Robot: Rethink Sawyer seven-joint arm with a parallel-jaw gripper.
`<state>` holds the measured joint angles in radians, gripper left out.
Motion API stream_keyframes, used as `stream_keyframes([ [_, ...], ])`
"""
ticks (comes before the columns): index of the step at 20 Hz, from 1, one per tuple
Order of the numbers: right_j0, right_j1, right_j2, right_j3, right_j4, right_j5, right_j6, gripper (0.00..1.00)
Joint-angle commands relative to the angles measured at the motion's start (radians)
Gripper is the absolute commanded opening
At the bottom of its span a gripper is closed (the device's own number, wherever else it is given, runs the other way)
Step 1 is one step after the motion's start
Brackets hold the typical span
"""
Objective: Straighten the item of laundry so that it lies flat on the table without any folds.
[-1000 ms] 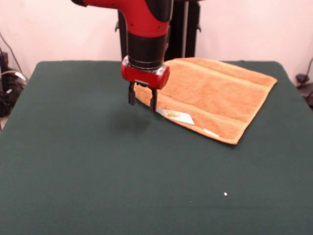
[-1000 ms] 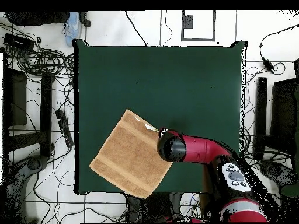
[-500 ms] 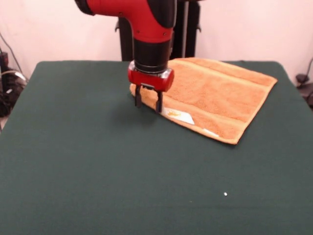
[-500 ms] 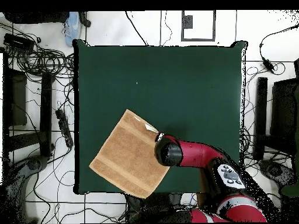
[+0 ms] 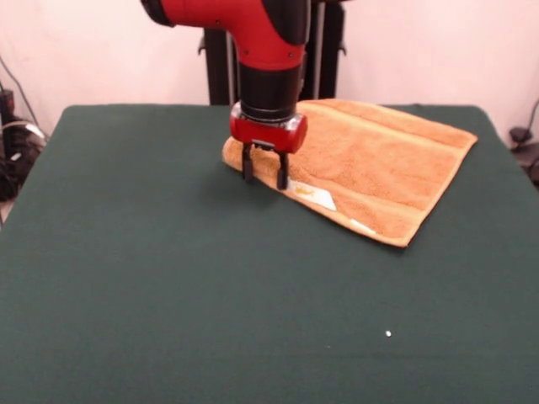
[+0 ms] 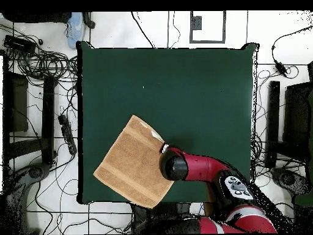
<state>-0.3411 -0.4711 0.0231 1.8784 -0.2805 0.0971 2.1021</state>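
One red-and-black pincer (image 5: 265, 173), fingers spread apart and gripping nothing, tips down on the nine-o'clock edge of a square orange-yellow terry towel (image 5: 379, 164) lying at two o'clock on the dark green cloth-covered table (image 5: 168, 295).

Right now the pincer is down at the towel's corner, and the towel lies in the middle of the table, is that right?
Not the middle. The overhead view shows the towel near a table corner, by two edges. The pincer is indeed down at the towel's corner.
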Motion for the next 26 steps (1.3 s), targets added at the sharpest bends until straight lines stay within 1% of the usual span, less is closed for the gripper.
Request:
stream_keyframes([
  [1, 0.04, 0.049, 0.126, 0.083, 0.06, -0.035, 0.173, 1.0],
  [4, 0.037, 0.049, 0.125, 0.085, 0.063, -0.039, 0.167, 1.0],
  [8, 0.033, 0.019, 0.119, 0.091, 0.068, -0.003, 0.149, 1.0],
  [11, 0.056, -0.018, 0.094, 0.121, 0.078, 0.002, 0.17, 1.0],
  [18, 0.146, -0.053, 0.027, 0.185, 0.128, -0.054, 0.239, 1.0],
  [21, 0.149, -0.046, 0.028, 0.175, 0.136, -0.052, 0.22, 1.0],
  [26, 0.171, -0.071, -0.006, 0.138, 0.126, -0.019, 0.171, 1.0],
])
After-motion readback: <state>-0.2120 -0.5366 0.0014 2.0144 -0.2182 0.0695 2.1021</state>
